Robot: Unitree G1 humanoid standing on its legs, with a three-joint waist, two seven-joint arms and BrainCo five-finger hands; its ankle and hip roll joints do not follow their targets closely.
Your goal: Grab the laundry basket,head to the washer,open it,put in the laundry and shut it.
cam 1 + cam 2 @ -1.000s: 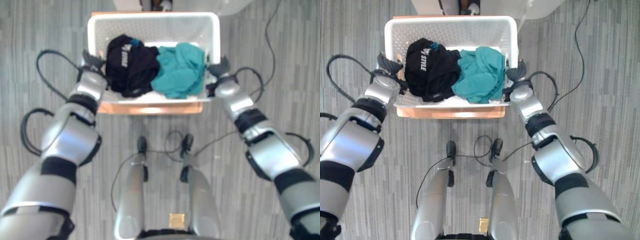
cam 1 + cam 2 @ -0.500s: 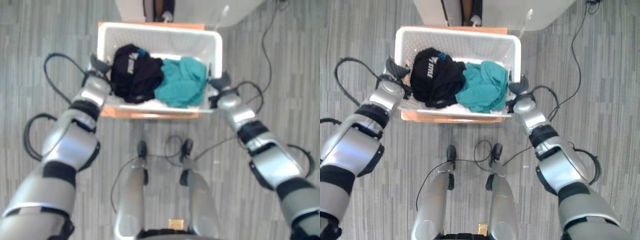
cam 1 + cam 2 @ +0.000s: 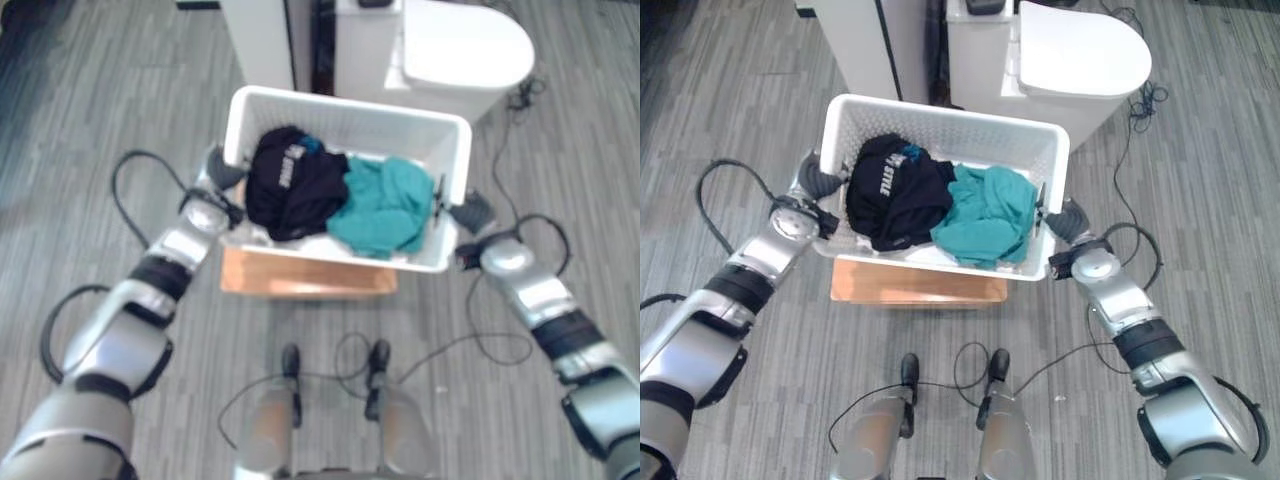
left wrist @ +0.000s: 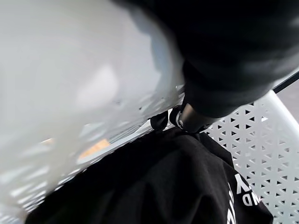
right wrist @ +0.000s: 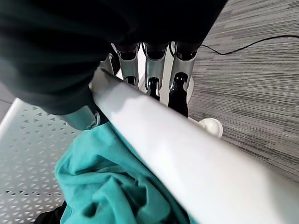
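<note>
A white perforated laundry basket (image 3: 950, 112) is held up between my two hands, above a low wooden stand (image 3: 915, 285). Inside it lie a black garment (image 3: 890, 190) on the left and a teal garment (image 3: 985, 215) on the right. My left hand (image 3: 812, 185) grips the basket's left rim, its thumb (image 4: 191, 116) hooked inside over the black garment (image 4: 154, 186). At the right rim (image 5: 177, 154) is my right hand (image 3: 1065, 220); its fingers (image 5: 152, 65) curl along the outside and its thumb presses inside by the teal garment (image 5: 107, 186). A white toilet (image 3: 1060, 50) stands just beyond the basket.
A white cabinet (image 3: 855, 35) stands left of the toilet with a dark gap between them. Black cords (image 3: 1140, 110) trail on the grey plank floor to the toilet's right. Open floor lies to both sides of the basket.
The basket has come up off the wooden stand and forward with both hands on its rims. The view has shifted, and the toilet and cabinet now show ahead.
</note>
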